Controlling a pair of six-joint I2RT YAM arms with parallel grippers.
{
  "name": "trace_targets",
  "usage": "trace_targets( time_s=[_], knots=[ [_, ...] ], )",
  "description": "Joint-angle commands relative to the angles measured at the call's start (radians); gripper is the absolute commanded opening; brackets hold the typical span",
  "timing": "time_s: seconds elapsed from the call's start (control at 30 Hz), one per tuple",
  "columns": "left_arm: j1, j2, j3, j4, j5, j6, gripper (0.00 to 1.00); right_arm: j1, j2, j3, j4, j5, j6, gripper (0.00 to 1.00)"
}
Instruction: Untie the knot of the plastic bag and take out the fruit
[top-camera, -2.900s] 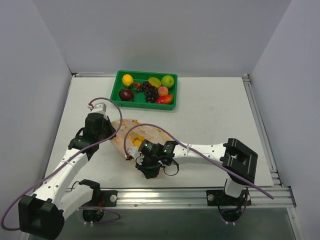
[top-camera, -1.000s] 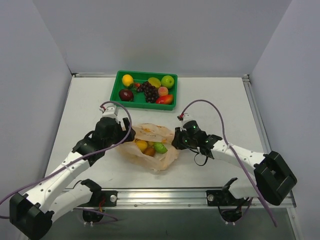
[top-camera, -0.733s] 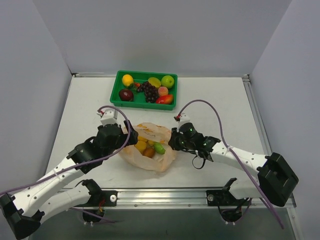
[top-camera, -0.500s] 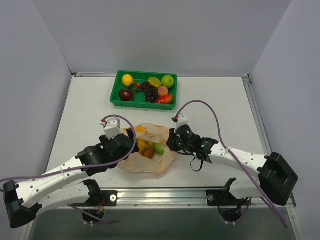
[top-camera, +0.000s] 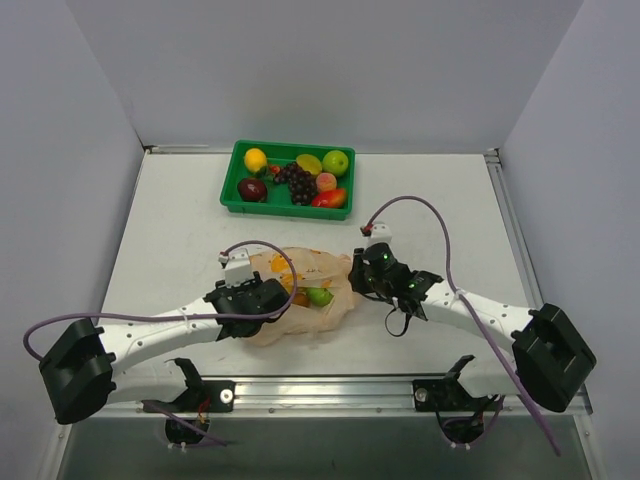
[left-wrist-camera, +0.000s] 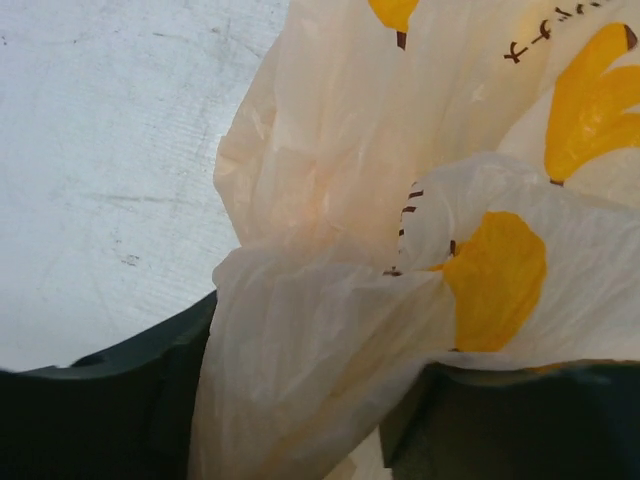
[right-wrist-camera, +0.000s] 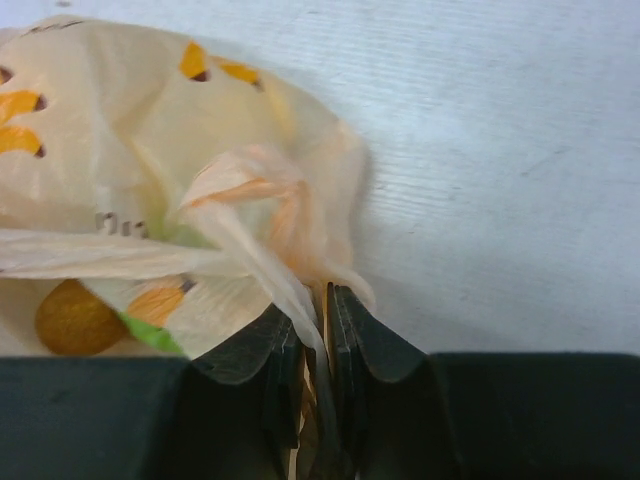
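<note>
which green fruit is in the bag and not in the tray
The green fruit lying in the plastic bag, at its open mouth; the other green one sits in the green tray, at its far right corner.

Soft, even light comes from overhead; under my arms only faint shadows lie on the matte white table (top-camera: 430, 200). Right against my left fingers (left-wrist-camera: 100, 420) the thin peach plastic bag (left-wrist-camera: 330, 330) glows bright and slightly blurred. My right fingers (right-wrist-camera: 370, 360) sit dark, underexposed.
</note>
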Motion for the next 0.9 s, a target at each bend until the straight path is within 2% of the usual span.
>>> trace_targets(
  time_s=[0.0,0.1,0.23,0.33,0.37,0.4,0.47,0.5,0.6,0.73,0.87],
  knots=[
    [0.071,0.034,0.015,0.060,-0.018,0.071,0.55,-0.090,-0.013,-0.037,0.000,0.026,-0.003,0.16],
    [0.175,0.049,0.035,0.089,0.047,0.241,0.40,-0.165,-0.007,-0.046,0.000,0.012,-0.012,0.15],
    [0.276,0.052,0.111,0.102,0.103,0.508,0.34,-0.242,0.033,-0.011,-0.016,-0.024,-0.023,0.15],
    [0.295,0.060,0.197,0.114,0.189,0.620,0.31,-0.245,0.025,0.040,-0.063,-0.107,-0.082,0.17],
    [0.296,0.066,0.222,0.114,0.205,0.648,0.31,-0.243,0.013,0.052,-0.074,-0.107,-0.083,0.20],
    [0.296,0.083,0.264,0.116,0.231,0.701,0.31,-0.237,-0.002,0.066,-0.098,-0.164,-0.116,0.32],
    [0.301,0.095,0.297,0.117,0.255,0.741,0.31,-0.210,-0.061,0.088,-0.138,-0.181,-0.148,0.46],
    [0.304,0.101,0.306,0.131,0.269,0.781,0.31,-0.194,-0.081,0.095,-0.173,-0.178,-0.182,0.59],
    [0.306,0.111,0.308,0.171,0.321,0.827,0.31,-0.132,-0.160,0.161,-0.313,-0.132,-0.242,0.72],
    [0.309,0.111,0.274,0.200,0.367,0.846,0.31,-0.033,-0.234,0.299,-0.440,-0.066,-0.346,0.74],
    [0.325,0.094,0.266,0.217,0.416,0.852,0.31,0.042,-0.237,0.379,-0.473,-0.049,-0.383,0.74]
  ],
)
